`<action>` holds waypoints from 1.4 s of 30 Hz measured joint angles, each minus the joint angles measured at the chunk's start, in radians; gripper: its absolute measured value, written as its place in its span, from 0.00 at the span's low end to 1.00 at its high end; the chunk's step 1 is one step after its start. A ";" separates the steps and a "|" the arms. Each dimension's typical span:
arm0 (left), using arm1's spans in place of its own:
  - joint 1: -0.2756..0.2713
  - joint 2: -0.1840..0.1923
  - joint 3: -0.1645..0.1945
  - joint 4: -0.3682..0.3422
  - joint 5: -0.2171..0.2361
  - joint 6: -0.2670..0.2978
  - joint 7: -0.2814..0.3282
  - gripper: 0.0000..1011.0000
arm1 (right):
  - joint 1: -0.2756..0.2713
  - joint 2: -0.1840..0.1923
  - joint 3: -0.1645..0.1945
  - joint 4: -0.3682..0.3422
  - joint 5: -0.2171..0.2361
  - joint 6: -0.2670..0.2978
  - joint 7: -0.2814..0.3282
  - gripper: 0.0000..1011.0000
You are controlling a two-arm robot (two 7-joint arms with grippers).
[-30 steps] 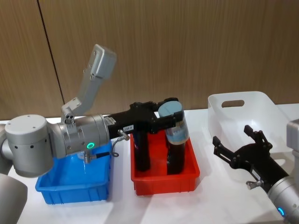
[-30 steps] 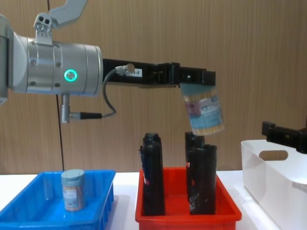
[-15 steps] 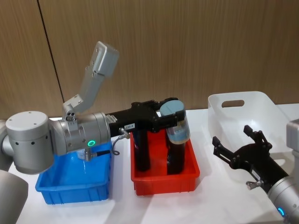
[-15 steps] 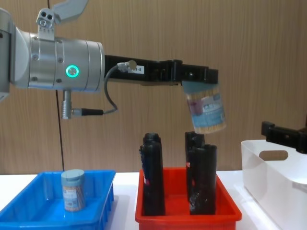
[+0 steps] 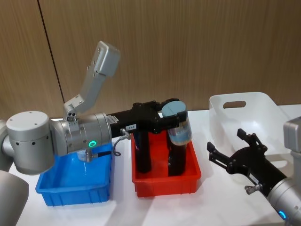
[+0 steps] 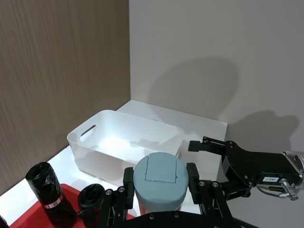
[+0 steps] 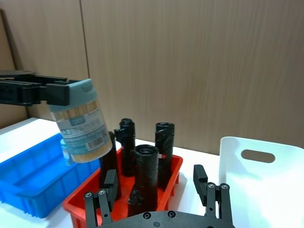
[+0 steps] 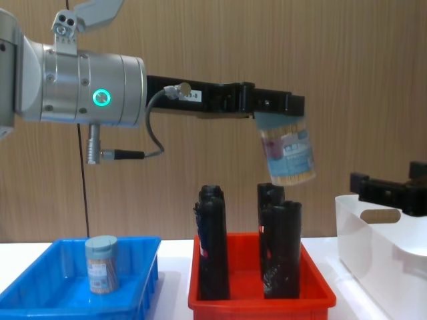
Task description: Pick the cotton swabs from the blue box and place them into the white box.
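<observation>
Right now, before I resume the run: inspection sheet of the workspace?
Surface: white table, bare between the bins.
Job's things: held swab tub tilted, up in the air above the red bin; second swab tub upright in the blue box; white box shows nothing inside.
Clutter: red bin between the two boxes, with upright black tubes.
Grippers: left claw shut on the held tub's lid end; right claw open, empty, above the table beside the white box.
Cables: grey cable looped at the left wrist, off the bins.
Surroundings: wood-panel wall behind; no people seen.
</observation>
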 joint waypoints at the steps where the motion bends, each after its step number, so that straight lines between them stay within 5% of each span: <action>1: 0.000 0.000 0.000 0.000 0.000 0.000 0.000 0.66 | 0.001 0.000 0.000 -0.001 0.000 0.002 0.005 0.99; 21: -0.002 0.000 0.000 0.000 0.001 0.001 -0.002 0.66 | 0.055 -0.015 -0.020 -0.004 -0.007 0.074 0.152 0.99; 42: -0.002 0.000 0.000 0.000 0.001 0.001 -0.002 0.66 | 0.122 -0.051 -0.045 0.033 -0.048 0.105 0.228 0.99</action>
